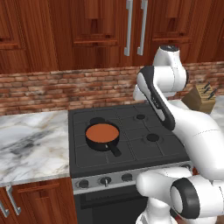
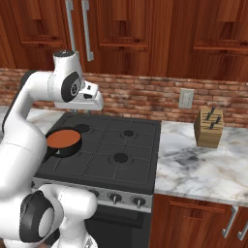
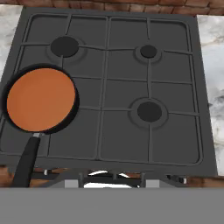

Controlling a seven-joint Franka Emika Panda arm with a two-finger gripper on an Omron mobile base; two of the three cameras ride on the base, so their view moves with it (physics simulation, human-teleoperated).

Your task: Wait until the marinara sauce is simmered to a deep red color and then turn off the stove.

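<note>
Marinara sauce (image 3: 40, 100) flat orange-brown disc in black saucepan (image 3: 26, 159), front-left of stove (image 3: 170, 87), claw open, empty

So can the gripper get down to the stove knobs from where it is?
Probably yes. The gripper hangs above the front of the stove; the knobs line the front strip, with nothing in front of them. The saucepan sits left, off that path.

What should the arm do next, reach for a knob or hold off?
Probably hold off: the marinara sauce in the saucepan looks orange-brown, not deep red. The gripper hangs above the stove, away from the knobs.
</note>
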